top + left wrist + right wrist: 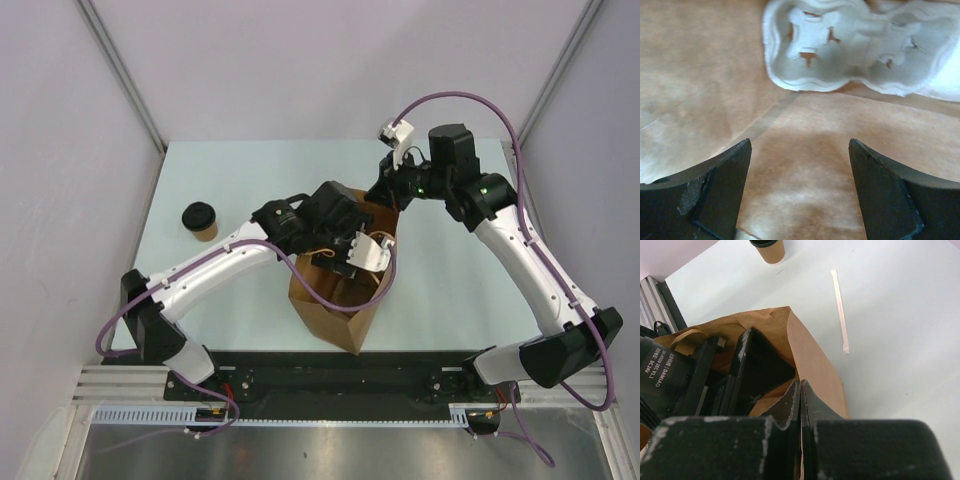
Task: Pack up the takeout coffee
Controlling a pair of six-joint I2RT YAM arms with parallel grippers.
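Observation:
The takeout coffee [201,220], a small tan cup with a black lid, stands on the table at the far left, apart from both arms; it also shows at the top of the right wrist view [769,247]. A brown paper bag [335,310] stands upright at the centre. My left gripper [350,248] reaches down into it, open and holding nothing [800,142]. Ahead of its fingers a pale pulp cup carrier [860,55] lies on the bag's floor. My right gripper [388,197] is shut on the bag's far rim [800,381].
A paper-wrapped straw [840,310] lies on the pale table [450,290] beyond the bag. Grey walls close in the left and right sides, and the arm bases sit at the near edge.

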